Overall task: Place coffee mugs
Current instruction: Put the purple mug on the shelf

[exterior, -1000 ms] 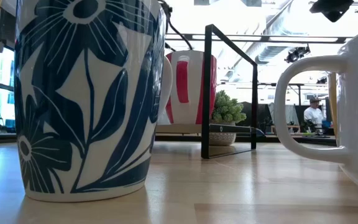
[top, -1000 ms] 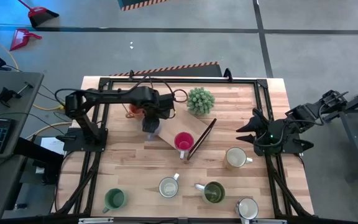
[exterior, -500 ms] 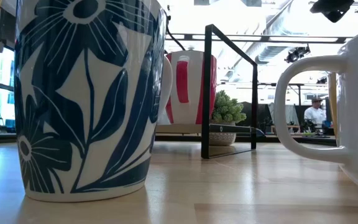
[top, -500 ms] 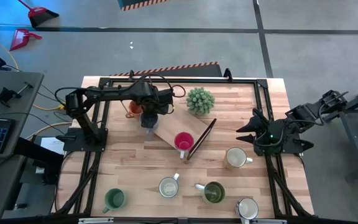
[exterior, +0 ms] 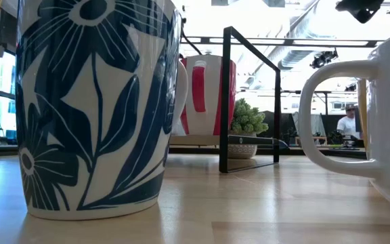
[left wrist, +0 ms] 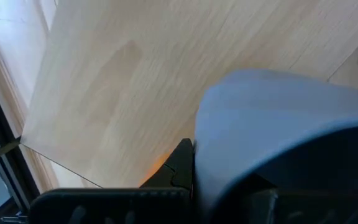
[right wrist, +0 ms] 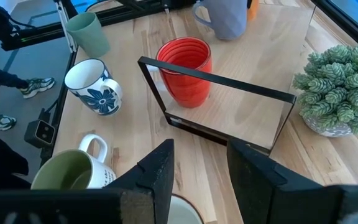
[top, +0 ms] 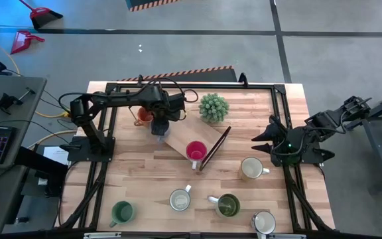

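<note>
Left gripper (top: 159,123) clamped on blue-grey mug (top: 158,129) at the far-left corner of the board (top: 181,141), beside orange mug (top: 142,115). Red mug (top: 195,151) on board by black frame (top: 215,147). Right gripper (top: 262,141) parked right of frame, fingers apart, empty.

A spiky green plant (top: 213,107) in a pale pot stands near the far edge of the wooden surface (top: 144,179). Just beside it, a black frame (top: 215,148) stands upright along the edge of a light wooden board (top: 183,139) lying flat on the surface.
</note>
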Available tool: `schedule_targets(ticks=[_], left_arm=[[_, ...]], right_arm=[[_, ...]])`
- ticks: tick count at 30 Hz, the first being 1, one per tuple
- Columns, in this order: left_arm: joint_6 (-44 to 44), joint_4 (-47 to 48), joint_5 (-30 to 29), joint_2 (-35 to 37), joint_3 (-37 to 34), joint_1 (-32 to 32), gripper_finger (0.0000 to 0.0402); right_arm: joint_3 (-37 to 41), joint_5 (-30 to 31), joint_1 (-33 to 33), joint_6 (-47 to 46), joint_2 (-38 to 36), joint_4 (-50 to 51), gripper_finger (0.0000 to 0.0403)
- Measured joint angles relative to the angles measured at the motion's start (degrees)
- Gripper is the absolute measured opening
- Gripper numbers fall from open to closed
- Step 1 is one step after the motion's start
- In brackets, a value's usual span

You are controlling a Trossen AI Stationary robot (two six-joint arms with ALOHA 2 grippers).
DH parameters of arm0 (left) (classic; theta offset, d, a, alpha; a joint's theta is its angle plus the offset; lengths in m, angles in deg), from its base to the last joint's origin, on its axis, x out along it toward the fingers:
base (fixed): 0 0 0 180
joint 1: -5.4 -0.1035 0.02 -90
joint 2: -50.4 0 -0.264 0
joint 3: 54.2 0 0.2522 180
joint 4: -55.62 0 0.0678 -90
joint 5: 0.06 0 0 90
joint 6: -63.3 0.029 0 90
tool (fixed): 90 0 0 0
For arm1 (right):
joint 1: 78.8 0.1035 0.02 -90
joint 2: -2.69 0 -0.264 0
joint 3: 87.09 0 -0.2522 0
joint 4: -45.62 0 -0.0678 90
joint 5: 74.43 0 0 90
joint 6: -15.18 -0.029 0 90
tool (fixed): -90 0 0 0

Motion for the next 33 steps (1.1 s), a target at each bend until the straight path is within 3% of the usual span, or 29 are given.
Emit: schedule_targets(ticks=[23,33], left_arm=[[0.19,-3.01,-1.70,-0.04,-1.77,-0.24,0.0015],[-0.03,-4.82,0.11,-0.04,-1.70,-0.24,0.0043]], right_arm=[[0.00,-0.06,-0.02,0.00,0.02,-1.27,0.0128],[-0.01,-0.07,-0.01,0.00,0.02,-1.33,0.0128]])
